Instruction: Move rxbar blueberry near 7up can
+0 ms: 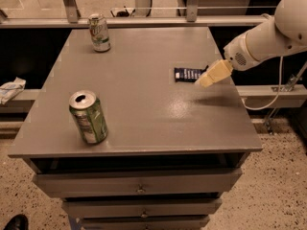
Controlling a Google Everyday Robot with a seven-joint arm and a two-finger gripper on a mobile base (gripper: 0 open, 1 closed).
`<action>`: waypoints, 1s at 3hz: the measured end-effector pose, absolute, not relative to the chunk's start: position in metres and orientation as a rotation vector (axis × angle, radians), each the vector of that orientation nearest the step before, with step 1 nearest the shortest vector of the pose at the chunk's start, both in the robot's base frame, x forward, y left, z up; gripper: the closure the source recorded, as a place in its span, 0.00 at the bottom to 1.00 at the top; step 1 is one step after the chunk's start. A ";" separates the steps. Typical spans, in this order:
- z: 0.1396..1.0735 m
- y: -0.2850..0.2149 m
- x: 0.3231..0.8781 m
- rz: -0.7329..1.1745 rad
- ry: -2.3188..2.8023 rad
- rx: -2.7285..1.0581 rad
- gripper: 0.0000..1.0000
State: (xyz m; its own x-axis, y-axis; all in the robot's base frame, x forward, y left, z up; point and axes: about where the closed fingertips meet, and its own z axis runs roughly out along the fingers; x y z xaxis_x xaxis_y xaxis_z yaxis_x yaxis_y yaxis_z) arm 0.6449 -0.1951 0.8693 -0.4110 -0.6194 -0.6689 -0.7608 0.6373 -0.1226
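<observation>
At 8 o'clock on the grey table stands a deep green can; at 11 o'clock, the 7up can. Toward 3 o'clock lies the rxbar blueberry, flat, the gripper just beside its right end; open or closed cannot be told.

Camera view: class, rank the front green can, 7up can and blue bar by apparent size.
1. front green can, helped by nearness.
2. 7up can.
3. rxbar blueberry; gripper beside it.
</observation>
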 end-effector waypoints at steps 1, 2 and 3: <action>0.857 -0.191 0.655 0.282 2.171 -1.029 0.00; 0.848 -0.186 0.661 0.310 2.185 -0.992 0.17; 0.842 -0.184 0.663 0.330 2.196 -0.961 0.41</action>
State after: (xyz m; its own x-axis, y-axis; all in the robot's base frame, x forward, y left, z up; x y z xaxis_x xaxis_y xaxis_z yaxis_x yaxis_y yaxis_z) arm 0.6635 -0.1839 0.8417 -0.4743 -0.5405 -0.6949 -0.7210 0.6915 -0.0457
